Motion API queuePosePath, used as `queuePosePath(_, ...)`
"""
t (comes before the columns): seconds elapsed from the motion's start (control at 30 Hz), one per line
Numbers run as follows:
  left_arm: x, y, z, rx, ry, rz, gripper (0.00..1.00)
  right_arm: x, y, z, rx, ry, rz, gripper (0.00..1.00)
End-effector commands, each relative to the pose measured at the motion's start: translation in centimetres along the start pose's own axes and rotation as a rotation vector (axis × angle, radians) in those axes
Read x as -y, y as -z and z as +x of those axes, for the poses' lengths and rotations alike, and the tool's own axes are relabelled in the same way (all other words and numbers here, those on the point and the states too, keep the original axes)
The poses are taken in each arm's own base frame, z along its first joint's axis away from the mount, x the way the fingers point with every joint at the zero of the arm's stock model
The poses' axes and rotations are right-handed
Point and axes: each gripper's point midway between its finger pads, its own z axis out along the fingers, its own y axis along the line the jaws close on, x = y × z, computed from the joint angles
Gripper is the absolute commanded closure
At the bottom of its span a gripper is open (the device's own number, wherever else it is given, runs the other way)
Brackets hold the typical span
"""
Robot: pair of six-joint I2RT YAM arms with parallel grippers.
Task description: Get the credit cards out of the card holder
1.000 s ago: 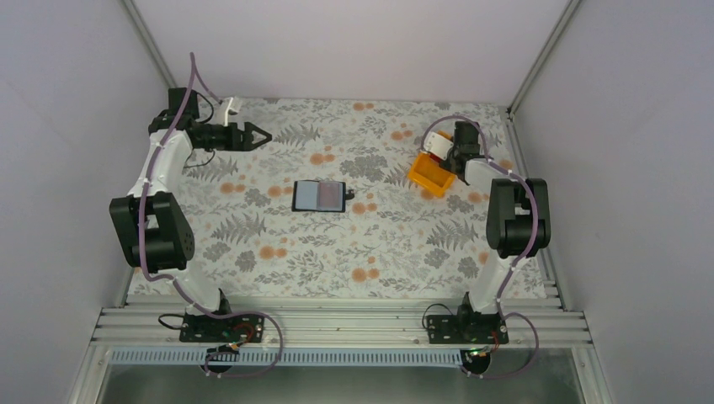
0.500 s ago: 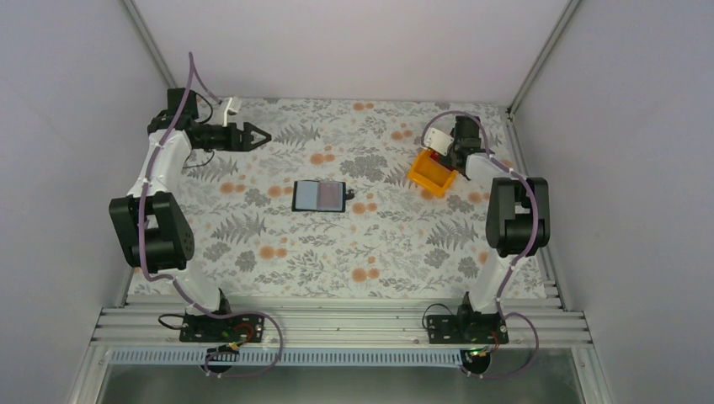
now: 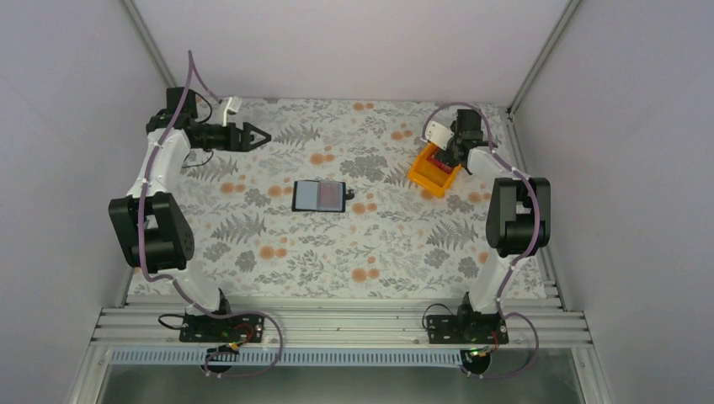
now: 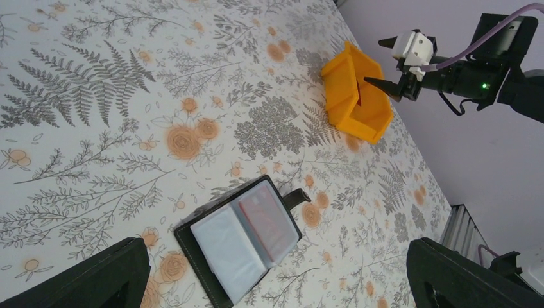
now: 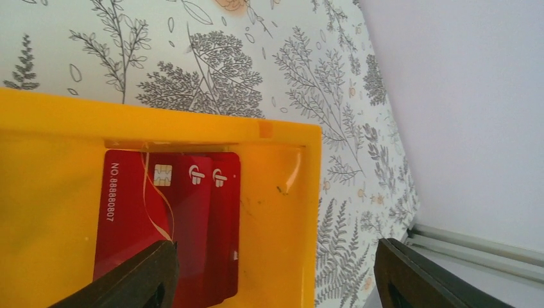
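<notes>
The flat black bifold wallet (image 4: 240,247) looks matt and leathery at its edge, with clear, shiny plastic sleeves inside. At two o'clock, the orange plastic bin (image 5: 282,218) is smooth and faintly scuffed. The thin red plastic cards (image 5: 135,212) in it look glossy. The floral printed table cover (image 4: 96,160) looks matt.

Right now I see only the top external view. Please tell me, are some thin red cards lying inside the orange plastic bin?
Observer: Yes. The right wrist view shows thin red rectangular cards overlapping on the floor of the orange plastic bin.
Operator: Is one gripped?
Observer: No. The right hand is open over the bin, holding nothing.
Operator: Is the flat black bifold wallet empty?
Observer: No. The left wrist view shows it lying open, with one red card inside a pocket.
</notes>
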Motion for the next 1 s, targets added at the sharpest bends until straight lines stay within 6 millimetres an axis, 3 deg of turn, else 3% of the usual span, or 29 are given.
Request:
queuePosePath(0.0,0.8,0.8,-1.0,0.026,-0.052,0.016,0.0,1.3,1.3,-1.3,0.06,-0.07,0.003,0.23)
queuePosePath(0.1,0.8,0.8,-1.0,0.027,-0.053,0.016,0.0,2.9,3.8,-5.0,0.213,-0.238,-0.054,0.3)
queuePosePath(0.17,0.7,0.8,-1.1,0.027,-0.053,0.017,0.0,4.1,5.5,-6.8,0.28,-0.406,-0.107,0.45)
queuePosePath(0.23,0.7,0.8,-1.1,0.027,-0.054,0.016,0.0,3.9,6.0,-7.2,0.292,-0.554,-0.183,0.62)
queuePosePath(0.43,0.9,0.9,-1.1,0.027,-0.061,0.025,0.0,-2.5,4.4,-5.8,0.133,-0.925,-0.464,0.87)
queuePosePath(0.53,0.9,0.8,-1.1,0.025,-0.058,0.034,0.0,-3.5,3.5,-4.2,0.024,-1.036,-0.446,0.94)
queuePosePath(0.7,0.8,0.6,-0.9,0.023,-0.056,0.039,0.0,-4.9,2.4,-2.0,-0.143,-1.116,-0.438,0.96)
queuePosePath(0.97,-0.9,0.1,0.0,0.011,-0.032,-0.023,0.0,-10.3,-0.6,0.8,-0.375,-1.103,-0.489,0.96)
